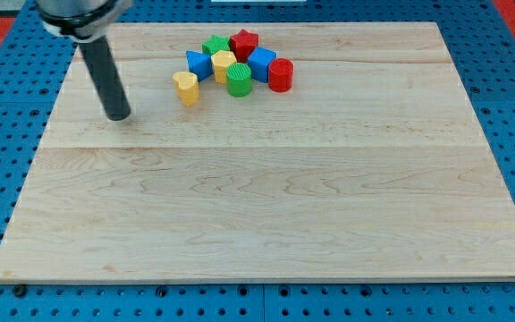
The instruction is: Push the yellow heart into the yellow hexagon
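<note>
Our tip [118, 116] rests on the wooden tabletop [266, 206], to the view's left of the yellow heart [185, 87], w/ a clear gap. No pincer on this rig, so no open/closed state to report. Heart sits just left of the cluster: yellow hexagon [223, 64], blue block [198, 63], green cylinder [238, 80], green block [215, 45], red star [243, 42], blue block [260, 63], red cylinder [280, 75].

Blocks crowd together near the desk's [266, 233] top edge, the yellow heart [186, 87] leftmost. The open way lies left of it.
</note>
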Robot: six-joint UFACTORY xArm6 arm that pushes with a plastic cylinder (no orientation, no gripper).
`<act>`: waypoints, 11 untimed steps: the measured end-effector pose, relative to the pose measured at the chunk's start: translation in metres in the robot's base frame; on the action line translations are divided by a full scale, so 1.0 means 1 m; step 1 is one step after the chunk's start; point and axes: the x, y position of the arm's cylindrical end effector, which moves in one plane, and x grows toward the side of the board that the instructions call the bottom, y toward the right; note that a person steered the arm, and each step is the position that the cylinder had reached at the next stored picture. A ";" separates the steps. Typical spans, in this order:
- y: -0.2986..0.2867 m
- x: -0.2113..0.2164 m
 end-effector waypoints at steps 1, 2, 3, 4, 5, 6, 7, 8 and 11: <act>-0.008 -0.012; 0.026 -0.024; 0.047 -0.036; 0.058 -0.028; 0.079 -0.041; 0.102 -0.044; 0.110 -0.050; 0.113 -0.050; 0.137 -0.047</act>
